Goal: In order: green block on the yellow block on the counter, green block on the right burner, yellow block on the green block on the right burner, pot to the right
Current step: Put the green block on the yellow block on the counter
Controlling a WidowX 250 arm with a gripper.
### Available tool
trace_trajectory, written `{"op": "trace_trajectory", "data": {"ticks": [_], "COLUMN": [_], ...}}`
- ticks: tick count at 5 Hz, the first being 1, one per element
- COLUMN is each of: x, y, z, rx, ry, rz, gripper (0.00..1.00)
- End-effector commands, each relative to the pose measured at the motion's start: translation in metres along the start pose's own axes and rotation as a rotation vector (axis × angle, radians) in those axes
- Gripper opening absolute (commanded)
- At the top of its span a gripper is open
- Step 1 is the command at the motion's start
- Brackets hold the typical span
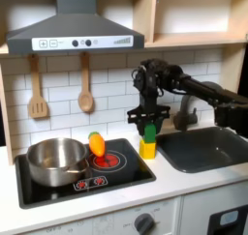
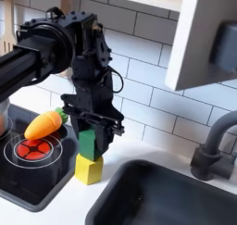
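end effector point(image 2: 90, 136) clamped on green block point(image 2: 89, 142) | atop yellow block point(image 2: 89, 168) | counter point(image 2: 65, 196) strip between hob and sink

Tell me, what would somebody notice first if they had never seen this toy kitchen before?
Probably the big black arm reaching in over the counter, its end effector shut on the green block, which sits on the yellow block between the hob and the sink. Next, the shiny pot on the hob at the first exterior view's left, with an orange toy carrot beside it.
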State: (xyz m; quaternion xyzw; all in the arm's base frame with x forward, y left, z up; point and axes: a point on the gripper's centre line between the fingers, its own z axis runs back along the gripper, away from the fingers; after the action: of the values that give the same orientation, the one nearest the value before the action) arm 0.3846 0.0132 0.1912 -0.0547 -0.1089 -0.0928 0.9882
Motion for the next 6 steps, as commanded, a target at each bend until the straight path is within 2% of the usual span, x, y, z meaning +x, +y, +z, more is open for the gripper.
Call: {"op": "trace_trajectory", "data": {"ticks": [1, 2, 3, 4, 5, 6], "x": [-0.005, -0.006, -0.007, -0.004, -0.006, -0.005], "y": [0.001, 0.003, 0.002, 0.003, -0.001, 0.001], "z": [-0.003, -0.003, -0.003, 0.007, 0.010, 0.027], "rx": [0.006, 0.020, 0.013, -0.001, -0.018, -0.025], "ry": [0.019, 0.012, 0.010, -0.003, 0.013, -0.022], "rz": [-0.001, 0.005, 0.004, 0.017, 0.010, 0.026], "gripper": [0.96, 1.00, 1.00, 1.00, 1.00, 1.00]}}
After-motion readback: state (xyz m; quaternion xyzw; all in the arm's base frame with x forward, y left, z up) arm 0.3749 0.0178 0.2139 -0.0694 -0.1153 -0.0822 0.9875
